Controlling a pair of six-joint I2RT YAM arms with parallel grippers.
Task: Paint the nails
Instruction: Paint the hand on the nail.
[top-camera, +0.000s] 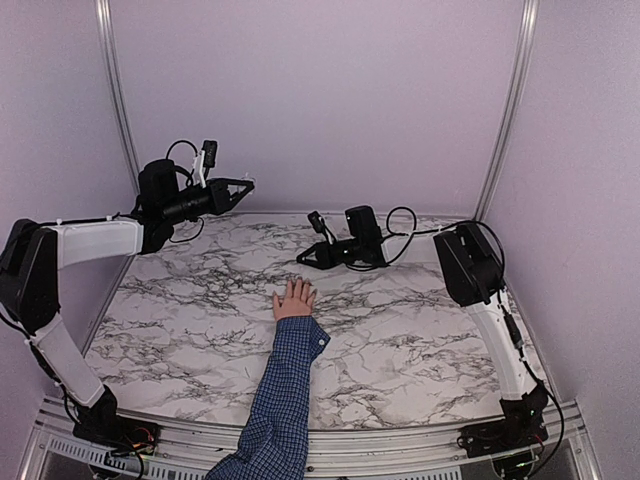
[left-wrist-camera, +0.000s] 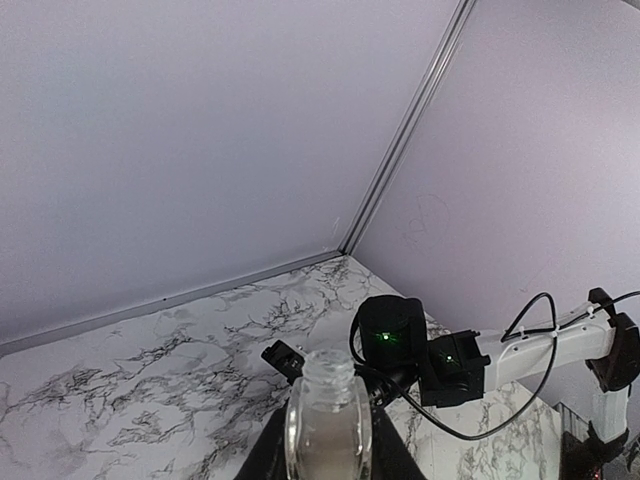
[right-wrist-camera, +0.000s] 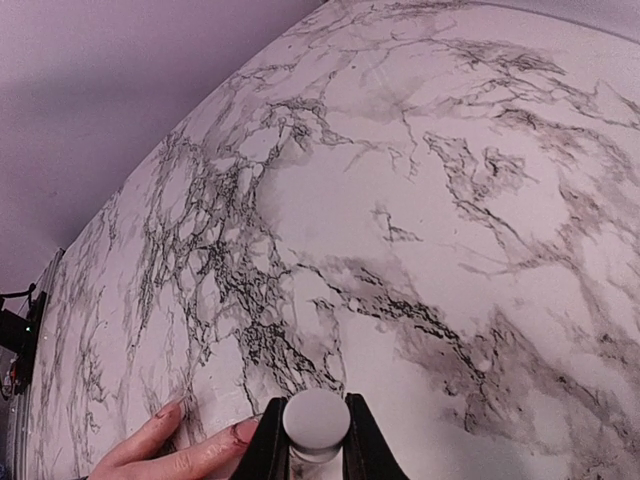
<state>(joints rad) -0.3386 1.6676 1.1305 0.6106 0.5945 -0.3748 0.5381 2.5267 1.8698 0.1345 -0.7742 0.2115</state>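
A small light-skinned hand (top-camera: 293, 300) in a blue checked sleeve (top-camera: 285, 390) lies flat mid-table with its fingers spread. In the right wrist view two fingertips show at the lower left, and their nails (right-wrist-camera: 244, 430) look reddish. My right gripper (top-camera: 307, 259) hovers low just beyond the fingertips. It (right-wrist-camera: 317, 432) is shut on a round white cap (right-wrist-camera: 317, 418), and anything below the cap is hidden. My left gripper (top-camera: 240, 188) is raised at the back left. It (left-wrist-camera: 328, 445) is shut on an open clear glass bottle (left-wrist-camera: 328, 425), held upright.
The marble tabletop (top-camera: 400, 330) is walled by lilac panels at the back and sides. The right arm's wrist and cable (left-wrist-camera: 395, 340) show beyond the bottle in the left wrist view. The sleeve crosses the table's near edge.
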